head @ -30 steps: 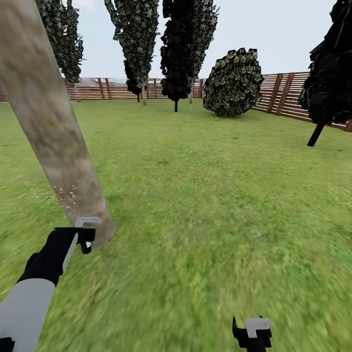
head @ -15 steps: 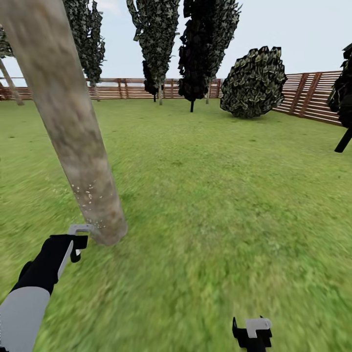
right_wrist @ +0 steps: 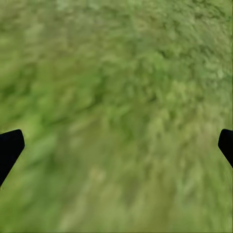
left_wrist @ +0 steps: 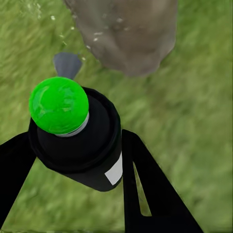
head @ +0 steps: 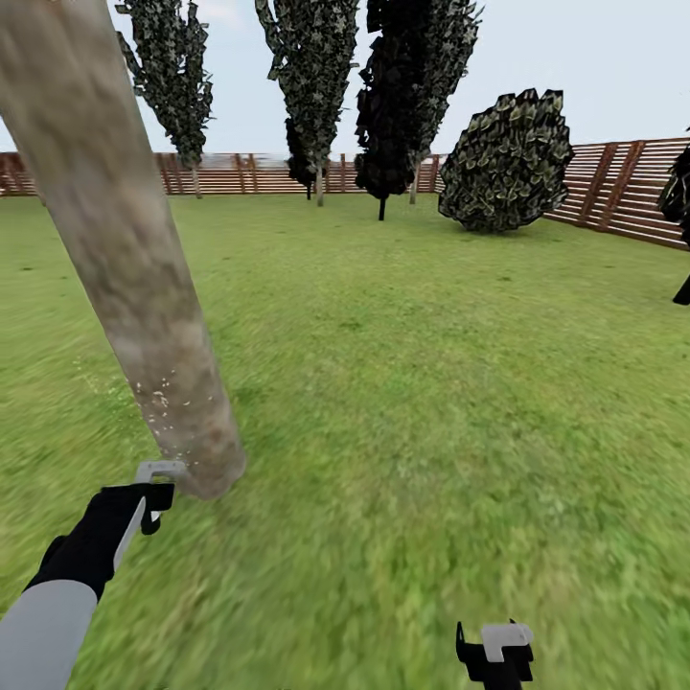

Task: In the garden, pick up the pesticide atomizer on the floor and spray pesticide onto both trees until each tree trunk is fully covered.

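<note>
A thick mottled grey-brown tree trunk [head: 125, 259] leans across the left of the head view, and its base [left_wrist: 128, 34] meets the grass close ahead of my left gripper. White pesticide specks [head: 158, 395] dot the lower trunk, and a few float beside it. My left gripper [head: 153, 494] [left_wrist: 77, 141] is shut on the pesticide atomizer [left_wrist: 77, 141], a black bottle with a green cap [left_wrist: 58, 104] and a grey nozzle [left_wrist: 67, 63] pointing at the trunk's foot. My right gripper [head: 494, 652] [right_wrist: 116, 145] hangs open over bare grass, holding nothing.
The green lawn [head: 431, 383] stretches to a brown slatted fence [head: 613, 187]. Tall dark trees [head: 307, 77] and a round bush [head: 503, 158] stand along the fence, far off. Open grass lies ahead and to the right.
The head view has swung, so the backdrop slid to the right. My left gripper with the atomizer sits a little lower in the picture, still beside the trunk's base. The right gripper is unchanged.
</note>
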{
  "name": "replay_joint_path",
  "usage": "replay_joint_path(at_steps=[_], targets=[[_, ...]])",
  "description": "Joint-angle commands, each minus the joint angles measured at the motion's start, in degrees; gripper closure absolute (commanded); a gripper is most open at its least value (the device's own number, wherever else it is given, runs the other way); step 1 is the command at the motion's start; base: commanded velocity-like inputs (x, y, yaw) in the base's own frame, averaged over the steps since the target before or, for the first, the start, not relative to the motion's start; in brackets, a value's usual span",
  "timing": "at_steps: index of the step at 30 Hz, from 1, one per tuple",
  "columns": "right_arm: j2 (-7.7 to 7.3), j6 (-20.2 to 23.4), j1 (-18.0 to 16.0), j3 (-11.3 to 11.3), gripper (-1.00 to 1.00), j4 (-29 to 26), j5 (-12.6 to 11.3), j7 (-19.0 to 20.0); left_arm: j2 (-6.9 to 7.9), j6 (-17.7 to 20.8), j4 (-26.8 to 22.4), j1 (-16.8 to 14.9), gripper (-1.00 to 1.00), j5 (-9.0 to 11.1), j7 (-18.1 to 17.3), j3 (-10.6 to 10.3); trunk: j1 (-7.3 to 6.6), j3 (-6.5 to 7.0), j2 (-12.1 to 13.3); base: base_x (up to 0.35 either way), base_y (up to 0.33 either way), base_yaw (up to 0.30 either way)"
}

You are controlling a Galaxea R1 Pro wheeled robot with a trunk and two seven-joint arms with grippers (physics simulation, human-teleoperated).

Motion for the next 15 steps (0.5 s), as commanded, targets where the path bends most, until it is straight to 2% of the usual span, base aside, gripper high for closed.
replay_joint_path(at_steps=[1, 5, 9, 10, 11, 12, 15], targets=[[0.00, 0.00, 0.00, 0.01, -1.00, 0.03, 0.02, -0.01, 0.01, -0.01, 0.06, 0.07, 1.00, -0.05, 0.00, 0.00, 0.00, 0.00, 0.00, 0.004, -0.004, 0.251], [0.00, 0.01, 0.00, 0.01, -1.00, 0.05, 0.03, 0.05, 0.36, -0.11, 0.44, 0.21, 1.00, -0.37, 0.00, 0.15, 0.00, 0.00, 0.00, 0.001, -0.001, 0.268], [0.00, -0.03, 0.00, 0.01, -1.00, 0.05, 0.03, 0.06, -0.20, -0.37, 0.63, 0.32, 1.00, -0.20, 0.00, -0.06, 0.00, 0.00, 0.00, 0.009, -0.009, 0.274], [0.00, -0.02, -0.03, 0.03, -1.00, 0.05, 0.03, 0.06, -1.96, -1.92, 0.64, 0.32, 1.00, -0.47, 0.03, -0.14, 0.00, 0.00, 0.00, 0.105, -0.125, 0.275], [0.00, -0.05, -0.02, 0.05, -1.00, 0.05, 0.03, 0.07, -3.00, -3.04, 0.65, 0.33, 1.00, -0.59, 0.45, -0.16, 0.00, 0.00, 0.00, 0.140, -0.167, 0.275], [0.00, -0.03, 0.00, 0.02, -1.00, 0.05, 0.03, 0.07, -4.00, -4.32, 0.65, 0.34, 1.00, -0.58, 3.95, -0.13, 0.00, 0.00, 0.00, 0.172, -0.205, 0.108], [0.00, -0.04, 0.00, 0.01, -1.00, 0.05, 0.09, 0.11, -3.84, -4.55, 0.62, 0.34, 1.00, -0.37, 5.13, 0.03, 0.00, 0.00, 0.00, 0.176, -0.210, 0.040]])
